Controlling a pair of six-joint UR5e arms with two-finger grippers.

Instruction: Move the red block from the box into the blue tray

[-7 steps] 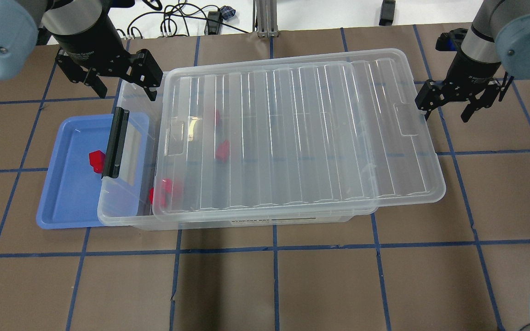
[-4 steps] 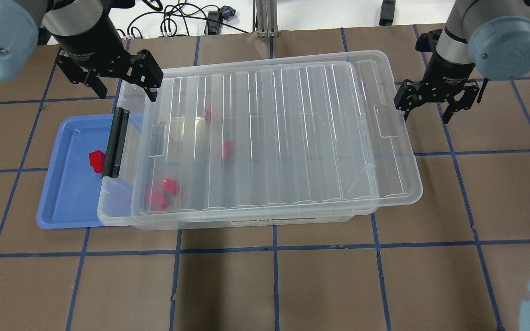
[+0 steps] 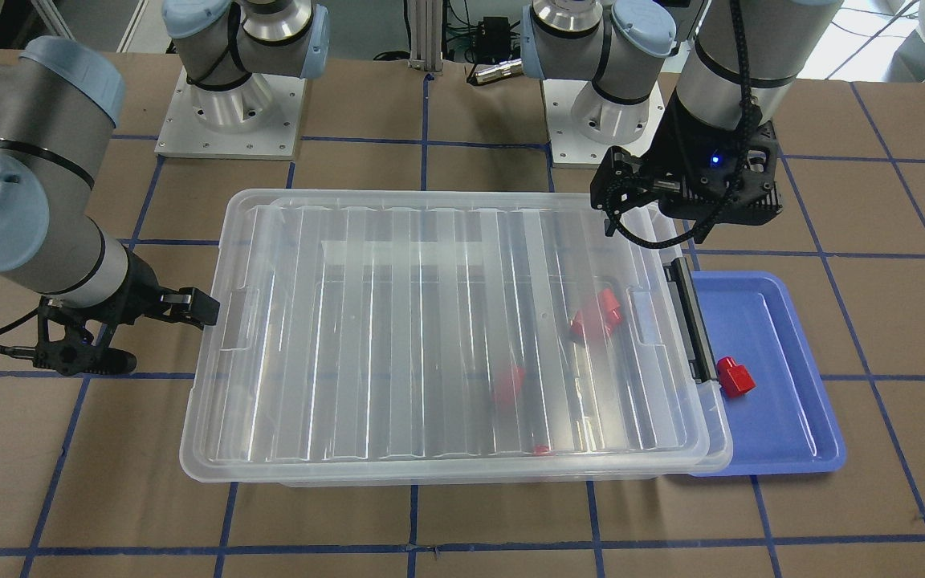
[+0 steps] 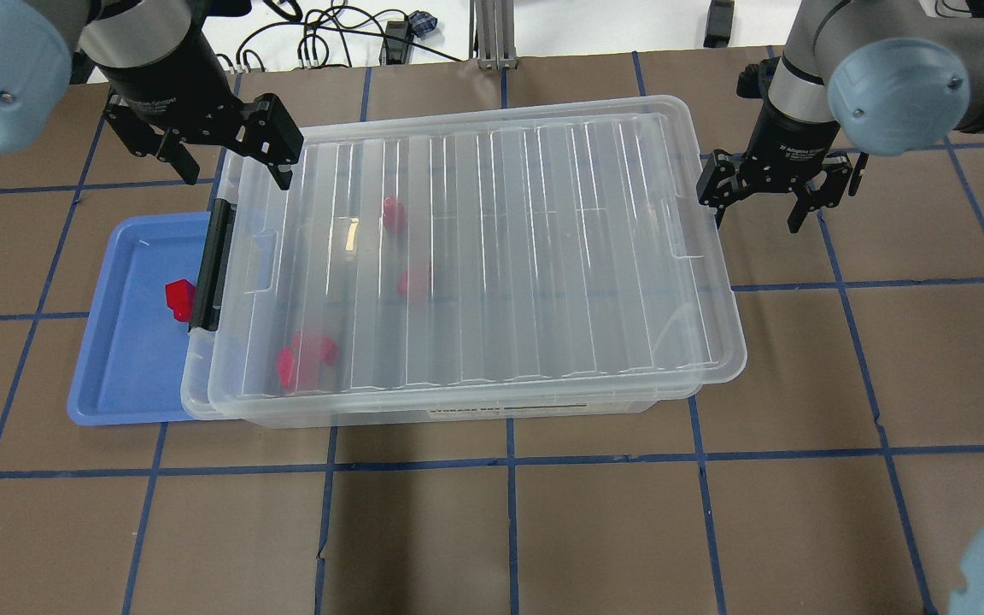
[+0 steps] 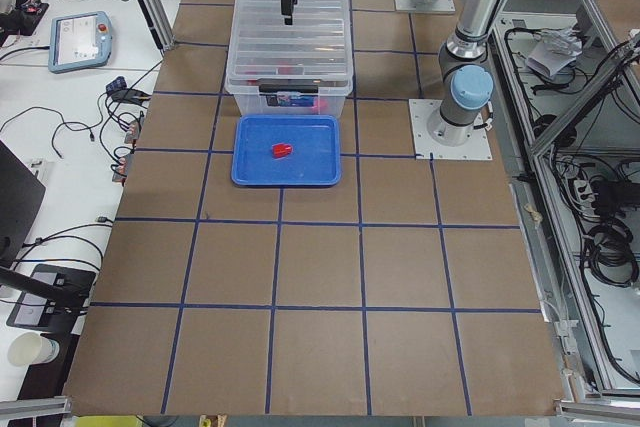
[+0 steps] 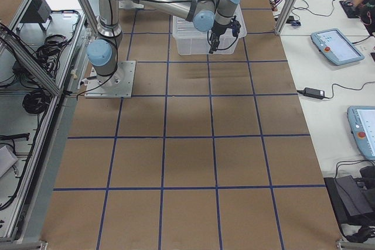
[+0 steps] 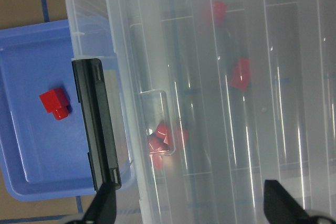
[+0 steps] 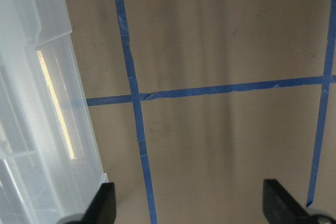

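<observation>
Going from the left in the overhead view, the blue tray (image 4: 116,376) lies at the table's left. The red block (image 4: 176,299) rests on its floor, near the side that faces the box, so I judge the placing itself done. The black latch bar (image 4: 212,265) of the box hangs over that side of the tray, and the block is just beside it.

Above the box's left far corner hovers the left gripper (image 4: 233,171). Its two fingers are spread wide and it has nothing between them.

The box (image 4: 458,410) is covered by its lid (image 4: 543,256), which sits a little askew and overhangs the rim at the right front corner. Through it some other red pieces (image 4: 304,359) show inside.

At the lid's right end stands the right gripper (image 4: 757,220), fingers apart and empty, one finger just beside the lid's edge (I cannot tell whether it touches).

The step in hand seems to be setting the lid square on the box. To do it well, I would push low and flat against the middle of the lid's end, slowly, so that the lid slides and does not turn. The push goes toward the tray, so the box must not be shoved with it. Otherwise the latch could strike the block or move the tray.
</observation>
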